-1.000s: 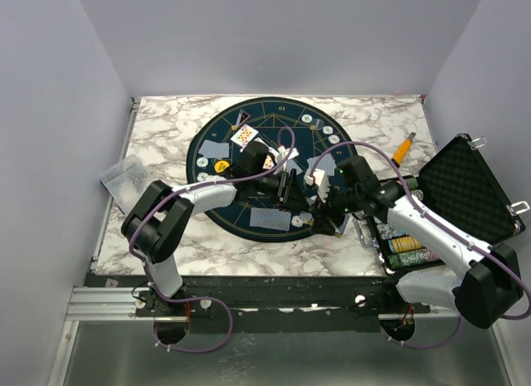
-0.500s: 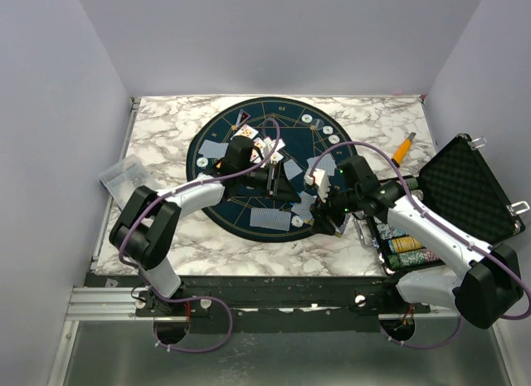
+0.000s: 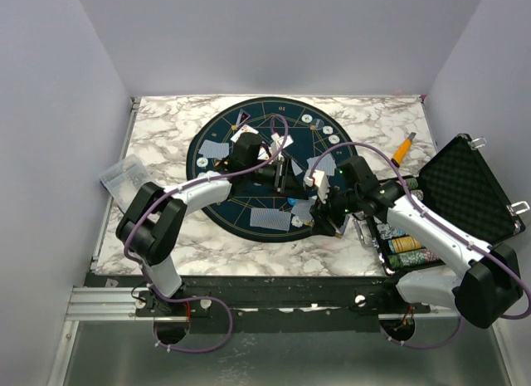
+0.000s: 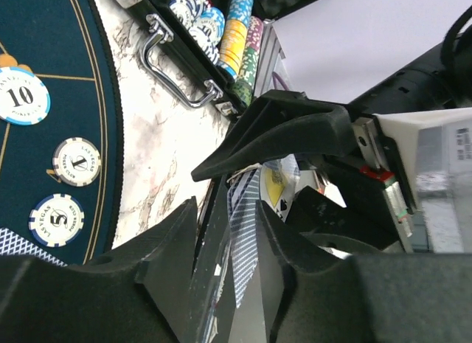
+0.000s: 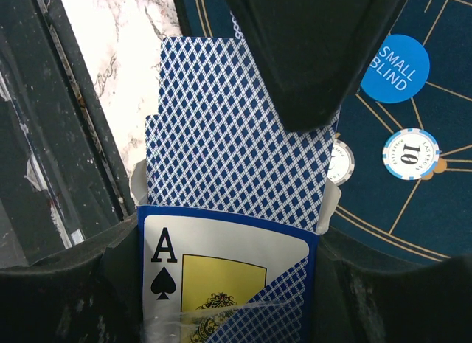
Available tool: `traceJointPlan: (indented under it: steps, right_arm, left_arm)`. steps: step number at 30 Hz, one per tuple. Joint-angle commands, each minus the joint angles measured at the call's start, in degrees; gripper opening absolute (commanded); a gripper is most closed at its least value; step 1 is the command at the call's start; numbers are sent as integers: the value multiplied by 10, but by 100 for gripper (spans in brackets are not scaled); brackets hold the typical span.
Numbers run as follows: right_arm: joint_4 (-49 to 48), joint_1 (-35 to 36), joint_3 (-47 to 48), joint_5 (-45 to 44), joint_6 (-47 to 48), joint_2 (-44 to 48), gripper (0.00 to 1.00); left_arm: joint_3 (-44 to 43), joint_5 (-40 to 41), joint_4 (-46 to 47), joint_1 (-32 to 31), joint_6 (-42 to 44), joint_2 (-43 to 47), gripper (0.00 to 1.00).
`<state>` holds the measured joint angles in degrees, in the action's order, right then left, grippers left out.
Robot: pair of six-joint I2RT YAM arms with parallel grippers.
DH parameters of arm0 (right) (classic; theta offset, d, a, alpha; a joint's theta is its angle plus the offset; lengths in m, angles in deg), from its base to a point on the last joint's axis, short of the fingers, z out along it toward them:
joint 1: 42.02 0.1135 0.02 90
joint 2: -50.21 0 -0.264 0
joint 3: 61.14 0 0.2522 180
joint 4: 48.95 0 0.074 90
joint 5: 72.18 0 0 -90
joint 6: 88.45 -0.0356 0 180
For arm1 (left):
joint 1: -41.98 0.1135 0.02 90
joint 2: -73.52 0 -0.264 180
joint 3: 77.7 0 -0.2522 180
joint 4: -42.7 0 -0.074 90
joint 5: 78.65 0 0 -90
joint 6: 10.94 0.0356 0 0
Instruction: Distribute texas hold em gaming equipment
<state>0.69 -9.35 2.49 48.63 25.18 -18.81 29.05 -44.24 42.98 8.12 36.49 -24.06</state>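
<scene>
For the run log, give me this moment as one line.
stage: card draw | right gripper: shut on card box | left gripper: open, fingers either side of top card sticking out of box

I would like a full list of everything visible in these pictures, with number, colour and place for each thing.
table: one, white-grey marble, under everything.
mat: one, dark blue with gold lines, middle of table.
loose cards: several, blue-checked backs, face down on mat.
loose chips: at least four, whitish with blue rims, on mat.
small blind disc: one, blue, on mat.
card box: one, blue, in right hand.
case: one, black, open, table's right side.
chip stacks: several, mixed colours, inside case.
tool: one, orange handle, beside case.
plastic container: one, clear, table's left edge.
left hand: black, fingers astride a card in the box.
right hand: black, closed on card box.
</scene>
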Motion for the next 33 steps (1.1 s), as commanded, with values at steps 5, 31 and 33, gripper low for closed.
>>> traceJointPlan:
  steps: [5,31,33]
  right_arm:
    - [5,2,10,20,7,-3,1]
    - [-31,-6,2,-27,-33,4,1]
    - [-35,-9,4,-31,-36,5,1]
  left_arm:
    - [7,-12,-8,-6,28,-9,23]
    - [26,121,-42,160,22,82,0]
    - [16,155,-42,159,6,72,0]
